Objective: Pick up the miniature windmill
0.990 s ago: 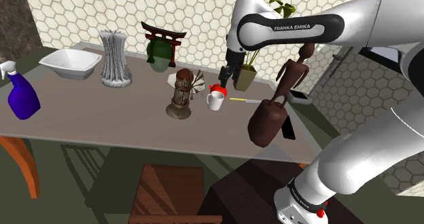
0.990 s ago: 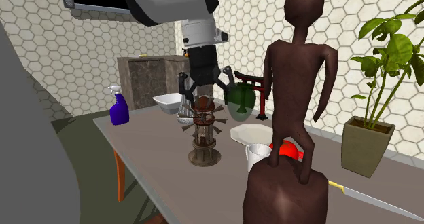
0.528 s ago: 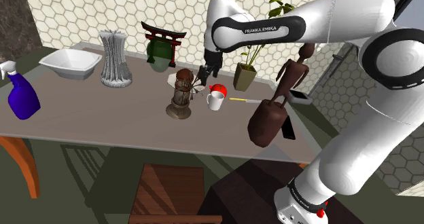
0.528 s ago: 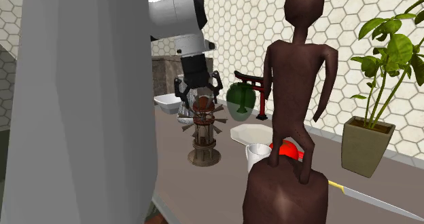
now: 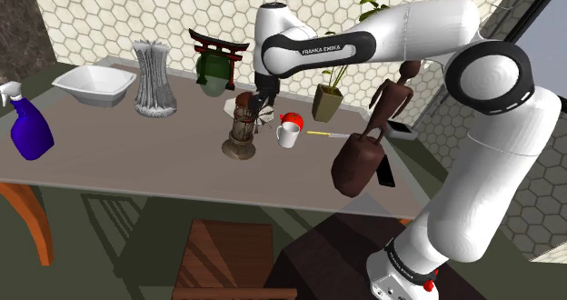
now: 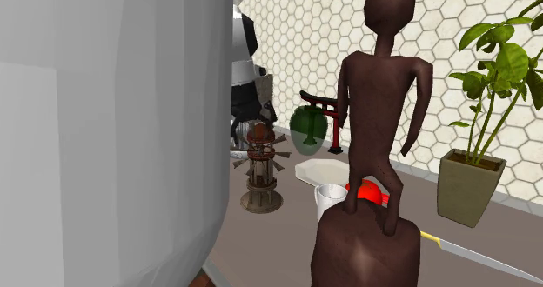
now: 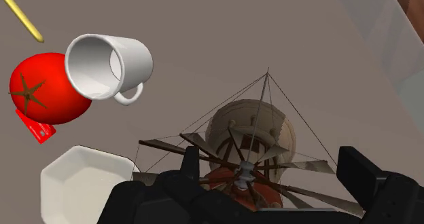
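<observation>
Brown wooden miniature windmill (image 5: pixel 241 125) stands upright on the grey-brown table (image 5: pixel 136 157) beside the white mug (image 5: pixel 287 135); we're on approach, black two-finger gripper (image 7: pixel 272 175) spread wide over its cap, so next we descend and clamp.

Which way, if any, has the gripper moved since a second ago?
Yes: the gripper went toward the shoulder view's left, from by the plant pot to over the windmill.

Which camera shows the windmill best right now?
The second exterior view: the windmill stands whole, cap to base. In the shoulder view the claw overlaps its top; the wrist view looks down on its cap and blades.
</observation>
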